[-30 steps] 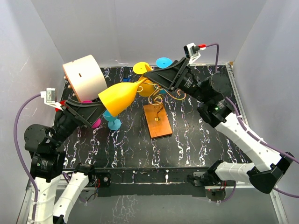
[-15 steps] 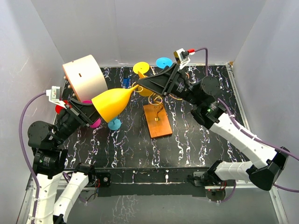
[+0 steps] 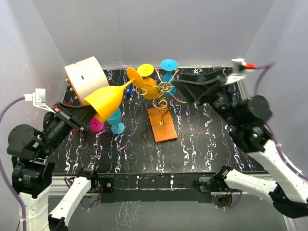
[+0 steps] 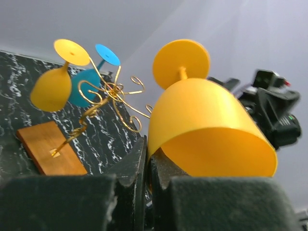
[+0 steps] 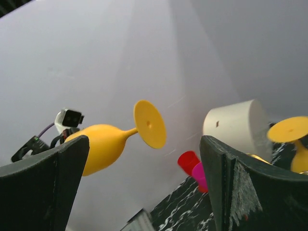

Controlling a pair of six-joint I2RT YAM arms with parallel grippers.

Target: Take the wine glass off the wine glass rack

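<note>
left gripper (image 4: 147, 161) clamping shut on wine glass (image 4: 207, 125) rim | right gripper (image 3: 183, 86) gaping wide, holding nothing | risk: tilted glass slipping, foot snagging rack (image 3: 162, 98) wires upper centre

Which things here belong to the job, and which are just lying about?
Job: held yellow glass, rack, hung yellow glass, hung blue glass.
Lying about: white drum, teal glass, pink glass.

Matt plastic wine glass (image 3: 105, 98), wooden rack base (image 3: 162, 124)
</note>
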